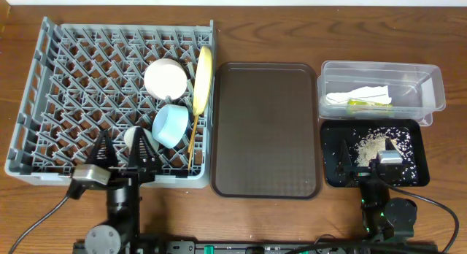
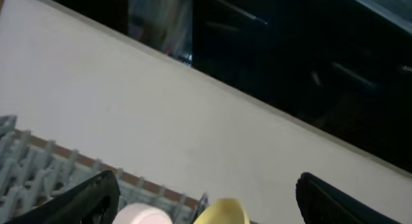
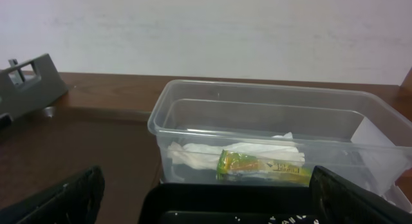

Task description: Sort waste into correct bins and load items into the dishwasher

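Note:
The grey dishwasher rack (image 1: 73, 86) at the left holds a white bowl (image 1: 166, 79), an upright yellow plate (image 1: 203, 80), a light blue bowl (image 1: 171, 125), a small white cup (image 1: 133, 137) and chopsticks (image 1: 193, 141). My left gripper (image 1: 122, 148) hovers open over the rack's front edge, empty. In its wrist view the left gripper (image 2: 209, 205) frames the plate (image 2: 222, 211) and the white bowl (image 2: 145, 215). The clear tub (image 1: 379, 90) contains the napkin (image 1: 357, 95) and wrapper (image 1: 361, 104). Rice scraps (image 1: 372, 144) lie in the black tray (image 1: 408, 166). My right gripper (image 1: 368, 153) stands open above that tray.
A dark brown serving tray (image 1: 266, 130) lies between the rack and the two bins. In the right wrist view the tub (image 3: 257, 114) with the wrapper (image 3: 257, 166) sits just behind the black tray's rim (image 3: 225, 198). A white wall rises behind the table.

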